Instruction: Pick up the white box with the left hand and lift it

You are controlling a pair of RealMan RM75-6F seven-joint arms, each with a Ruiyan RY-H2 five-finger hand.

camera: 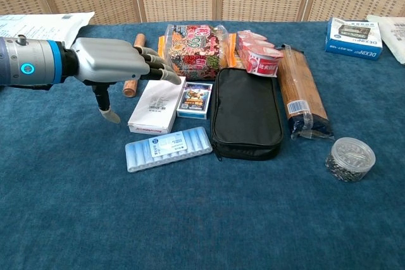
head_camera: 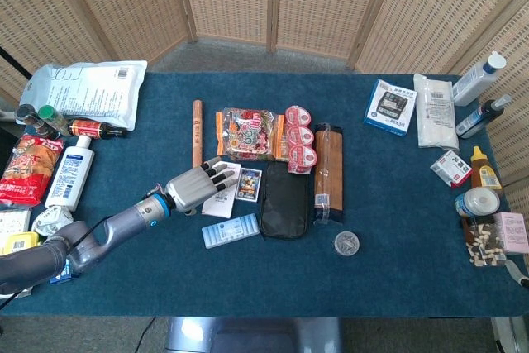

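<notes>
The white box (camera: 157, 104) lies flat on the blue table, left of a small card pack; in the head view the white box (head_camera: 221, 196) is partly covered by my hand. My left hand (camera: 117, 66) hovers over the box's left and far edge with its fingers stretched out toward the right and its thumb hanging down beside the box; it holds nothing. Seen from the head, the left hand (head_camera: 198, 185) sits at the box's left end. My right hand is out of view but for a fingertip at the head view's right edge.
A light blue ribbed case (camera: 168, 148) lies just in front of the box, a black pouch (camera: 246, 113) to its right. A brown stick (camera: 132, 83) and a snack bag (camera: 193, 42) lie behind. Bottles and packets (head_camera: 50, 171) crowd the table's left edge.
</notes>
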